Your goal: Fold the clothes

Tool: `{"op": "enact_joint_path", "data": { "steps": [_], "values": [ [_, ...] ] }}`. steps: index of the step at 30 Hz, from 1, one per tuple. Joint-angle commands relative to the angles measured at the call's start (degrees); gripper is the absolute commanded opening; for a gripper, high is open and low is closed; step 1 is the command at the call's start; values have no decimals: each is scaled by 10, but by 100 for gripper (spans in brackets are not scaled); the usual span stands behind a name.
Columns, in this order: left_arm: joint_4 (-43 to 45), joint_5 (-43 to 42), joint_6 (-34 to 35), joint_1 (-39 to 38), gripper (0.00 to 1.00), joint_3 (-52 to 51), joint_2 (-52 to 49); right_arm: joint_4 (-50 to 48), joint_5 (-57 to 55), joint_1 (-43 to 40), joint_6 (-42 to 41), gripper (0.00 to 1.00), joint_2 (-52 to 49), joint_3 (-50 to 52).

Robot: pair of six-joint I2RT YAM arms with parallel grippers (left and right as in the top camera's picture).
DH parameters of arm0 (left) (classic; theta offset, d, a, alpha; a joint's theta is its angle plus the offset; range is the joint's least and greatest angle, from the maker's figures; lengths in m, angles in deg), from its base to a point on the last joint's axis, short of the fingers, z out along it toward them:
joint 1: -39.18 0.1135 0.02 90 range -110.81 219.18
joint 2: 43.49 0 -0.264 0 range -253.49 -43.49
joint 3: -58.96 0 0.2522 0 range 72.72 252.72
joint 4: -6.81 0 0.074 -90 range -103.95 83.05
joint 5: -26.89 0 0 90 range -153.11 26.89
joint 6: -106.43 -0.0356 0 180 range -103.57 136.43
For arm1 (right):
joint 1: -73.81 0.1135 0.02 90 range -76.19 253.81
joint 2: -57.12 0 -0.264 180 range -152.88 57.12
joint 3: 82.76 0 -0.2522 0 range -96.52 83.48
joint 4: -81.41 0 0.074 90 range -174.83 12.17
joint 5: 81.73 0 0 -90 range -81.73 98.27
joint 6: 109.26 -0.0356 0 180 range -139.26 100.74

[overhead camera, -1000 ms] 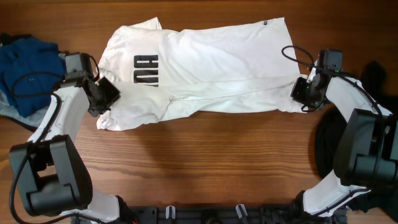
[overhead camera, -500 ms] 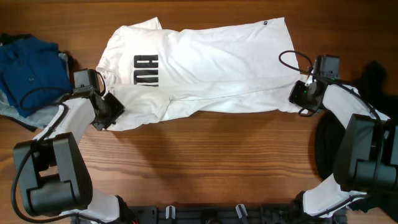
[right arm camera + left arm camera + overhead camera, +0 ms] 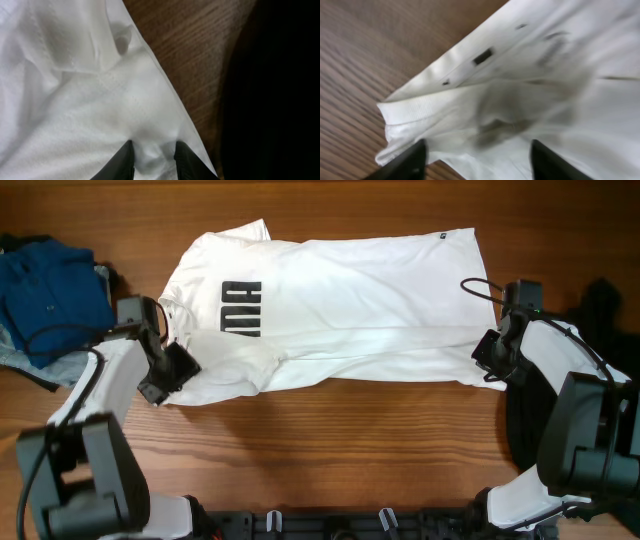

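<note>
The large white T-shirt [image 3: 350,300] with black lettering lies spread across the middle of the wooden table, collar end to the left. My left gripper [image 3: 172,375] is at its lower left corner. In the left wrist view the left gripper [image 3: 480,162] stands wide open over the white T-shirt [image 3: 530,90] near the collar band. My right gripper [image 3: 490,360] is at the shirt's lower right hem. In the right wrist view the right gripper [image 3: 154,160] is slightly open over the white T-shirt [image 3: 75,100].
A dark-blue shirt [image 3: 50,290] lies bunched at the far left on a pale-blue one [image 3: 15,350]. A black garment [image 3: 605,300] lies at the right edge and fills the right side of the right wrist view [image 3: 280,90]. Bare wood [image 3: 330,440] runs along the front.
The white T-shirt has slid toward the front and right and lies flatter. Both grippers moved toward the front with its lower edge.
</note>
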Motion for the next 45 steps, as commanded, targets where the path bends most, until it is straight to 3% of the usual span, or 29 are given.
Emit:
{"op": "enact_joint_path", "data": {
  "steps": [1, 4, 9, 15, 18, 19, 20, 21, 27, 31, 32, 33, 34, 35, 36, 37, 41, 45],
  "values": [
    [7, -62, -31, -25, 90, 62, 92, 27, 9, -7, 13, 38, 6, 11],
    [22, -74, -59, -96, 95, 62, 108, 26, 21, -7, 13, 47, 45, -1],
    [9, -47, -82, -246, 64, 60, 28, 27, 21, -7, 21, 57, 58, -1],
    [-22, -40, -82, -288, 58, 59, -80, 26, 21, -7, 28, 58, 58, -1],
    [-19, 1, -82, -288, 57, 59, -103, 26, 21, -7, 28, 59, 58, -1],
    [-16, 11, -82, -288, 40, 59, -105, 26, 21, -7, 28, 59, 58, -1],
    [-14, 11, -82, -288, 15, 59, -105, 26, 21, -7, 28, 59, 58, -1],
    [-14, 11, -82, -288, 4, 60, -103, 27, 21, -7, 28, 59, 58, -1],
    [6, 21, -82, -265, 4, 123, -55, 27, 21, -7, 28, 59, 58, -1],
    [121, 21, -80, -225, 4, 125, -61, 28, 21, -7, 28, 59, 58, -1],
    [142, 21, -80, -216, 10, 125, -65, 31, 21, -7, 28, 62, 58, -1],
    [147, 21, -80, -211, 27, 125, -69, 33, 21, -7, 28, 63, 58, -1],
    [145, 21, -80, -207, 34, 125, -72, 36, 23, -7, 28, 64, 58, -1],
    [137, 21, -80, -203, 35, 125, -73, 38, 26, -7, 28, 64, 58, -1],
    [124, 21, -80, -202, 48, 125, -73, 40, 28, -7, 29, 64, 58, -1],
    [115, 21, -80, -202, 54, 125, -73, 40, 27, -7, 29, 64, 58, -1],
    [63, 21, -74, -187, 54, 125, -73, 57, 27, -10, 34, 67, 62, -35],
    [7, 21, -25, -175, 54, 124, -73, 20, 27, -17, 57, 70, 62, -61]
  ]
}}
